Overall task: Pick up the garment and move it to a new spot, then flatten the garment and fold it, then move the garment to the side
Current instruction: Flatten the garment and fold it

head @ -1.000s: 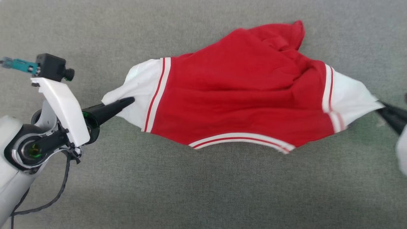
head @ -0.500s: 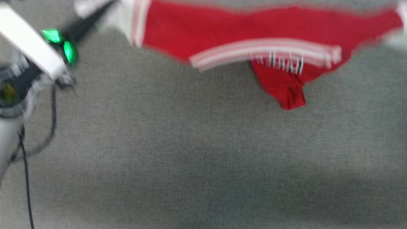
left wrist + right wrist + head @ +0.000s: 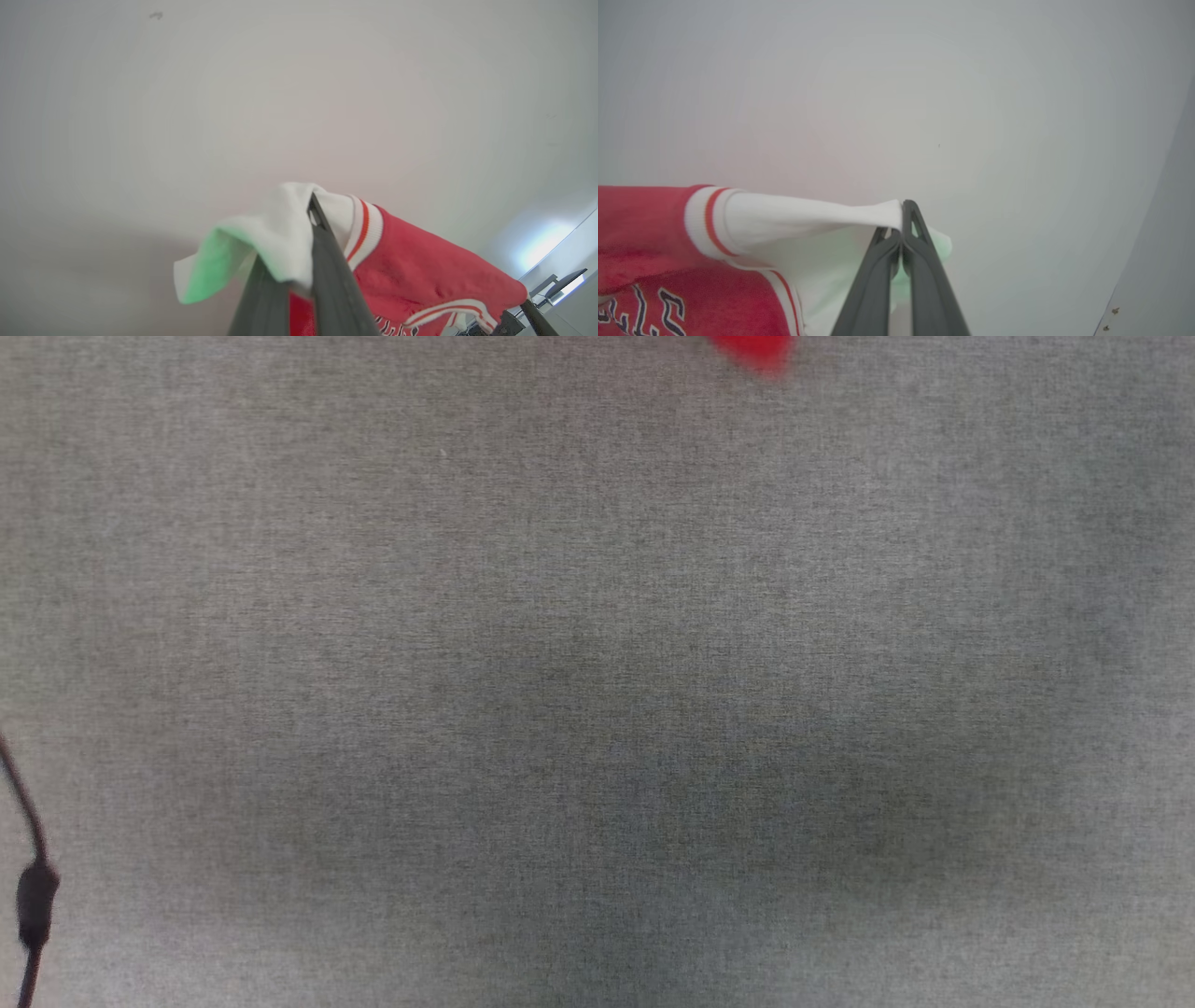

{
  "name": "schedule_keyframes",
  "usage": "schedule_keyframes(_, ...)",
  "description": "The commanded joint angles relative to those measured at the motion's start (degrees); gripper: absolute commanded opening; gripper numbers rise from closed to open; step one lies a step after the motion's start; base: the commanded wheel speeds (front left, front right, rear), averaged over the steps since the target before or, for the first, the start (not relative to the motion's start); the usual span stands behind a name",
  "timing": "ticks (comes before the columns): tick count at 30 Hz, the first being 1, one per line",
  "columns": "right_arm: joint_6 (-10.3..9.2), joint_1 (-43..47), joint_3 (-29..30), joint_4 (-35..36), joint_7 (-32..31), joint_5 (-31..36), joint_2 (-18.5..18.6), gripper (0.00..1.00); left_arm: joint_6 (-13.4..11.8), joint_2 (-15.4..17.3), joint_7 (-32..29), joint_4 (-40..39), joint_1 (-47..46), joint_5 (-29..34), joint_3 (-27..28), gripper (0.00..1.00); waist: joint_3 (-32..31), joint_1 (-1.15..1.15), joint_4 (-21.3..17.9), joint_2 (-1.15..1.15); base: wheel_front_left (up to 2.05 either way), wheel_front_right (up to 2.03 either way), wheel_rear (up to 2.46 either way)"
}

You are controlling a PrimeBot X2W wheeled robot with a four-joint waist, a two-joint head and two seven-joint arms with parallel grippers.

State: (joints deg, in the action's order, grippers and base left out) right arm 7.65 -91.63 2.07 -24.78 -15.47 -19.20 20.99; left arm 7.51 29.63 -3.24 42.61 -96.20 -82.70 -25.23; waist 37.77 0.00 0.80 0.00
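A second ago the garment hung stretched across the middle of the head view, low over the grey surface (image 3: 597, 709). Now that surface takes up almost the whole view and the garment (image 3: 752, 350) is down to one red tip at the top edge. Whether the head tipped or the arms rose I can't say from that view, but both wrist cameras look out at a pale wall (image 3: 233, 93), so I'd judge it is held up in the air. It runs sideways, sleeve to sleeve, with the red body (image 3: 420, 280) sagging between the two arms and its dark lettering (image 3: 640, 308) at the low side. The left gripper (image 3: 306, 219) is clamped on the white cloth at one end. The right gripper (image 3: 900, 219) is pinched tight on the white cloth at the other end, which is pulled taut. Neither arm is nearer, as each has its own end. To my eye, laying it down at a new spot depends on keeping that long axis level, with the surface lying below it. A thin cable (image 3: 33, 896) dangles at the head view's lower left.
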Motion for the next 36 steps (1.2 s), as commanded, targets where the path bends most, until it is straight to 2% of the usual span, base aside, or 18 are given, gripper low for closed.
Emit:
schedule_keyframes(1,-0.30,-1.42,0.69,-1.18,1.19,0.79,-0.13,0.00,-0.08,0.70,0.59,0.66,-1.59,0.65,0.27,0.00,-0.02,0.00,-0.02,0.00,0.00,0.00,0.00)
schedule_keyframes(4,-0.30,-5.58,1.64,-6.12,4.04,2.95,-1.24,0.00,-0.09,-0.30,0.60,1.03,-4.68,0.70,-0.27,0.00,-0.64,0.00,0.43,0.00,0.00,0.00,0.00)
schedule_keyframes(6,-0.30,-6.67,0.99,-8.31,4.94,3.38,-0.61,0.00,-0.09,-0.39,0.00,0.16,-4.16,-0.55,-0.27,0.00,-1.12,0.00,0.78,0.00,0.00,0.00,0.00)
schedule_keyframes(10,-0.30,-2.71,-0.81,-11.40,4.26,0.68,0.43,0.00,-0.12,1.43,-2.34,-2.71,2.74,-1.91,-2.19,0.00,-2.34,0.00,1.46,0.00,0.00,0.00,0.00)
schedule_keyframes(13,-0.30,2.93,-4.55,-10.58,2.26,-2.17,2.92,0.00,-0.11,2.43,-3.77,-7.35,11.19,-4.02,-3.62,0.00,-2.95,0.00,2.05,0.00,0.00,0.00,0.00)
schedule_keyframes(18,-0.30,17.81,-7.38,-4.44,-2.16,-8.94,7.00,0.00,-0.11,4.02,-2.46,-17.40,28.87,-8.01,-4.27,0.00,-4.69,0.00,3.00,0.00,0.00,0.00,0.00)
schedule_keyframes(24,-0.29,39.36,-4.86,7.46,-8.30,-14.68,9.76,0.00,-0.11,4.04,3.08,-27.25,48.30,-8.34,-5.65,0.00,-7.88,0.00,3.81,0.00,0.00,0.00,0.00)
schedule_keyframes(31,-0.29,62.83,-0.41,21.02,-14.99,-17.22,9.69,0.00,-0.10,5.50,7.24,-35.20,64.03,-6.31,-8.72,0.00,-12.18,0.00,4.31,0.00,0.00,0.00,0.00)
schedule_keyframes(32,-0.29,62.83,-0.41,21.02,-14.99,-17.22,9.69,0.00,-0.10,5.50,7.24,-35.20,64.03,-6.31,-8.72,0.00,-12.18,0.00,4.31,0.00,0.00,0.00,0.00)
schedule_keyframes(36,-0.29,74.41,1.72,28.35,-19.72,-18.58,9.17,0.00,-0.10,8.29,9.52,-39.17,71.46,-5.11,-10.26,0.00,-14.20,0.00,4.35,0.00,0.00,0.00,0.00)
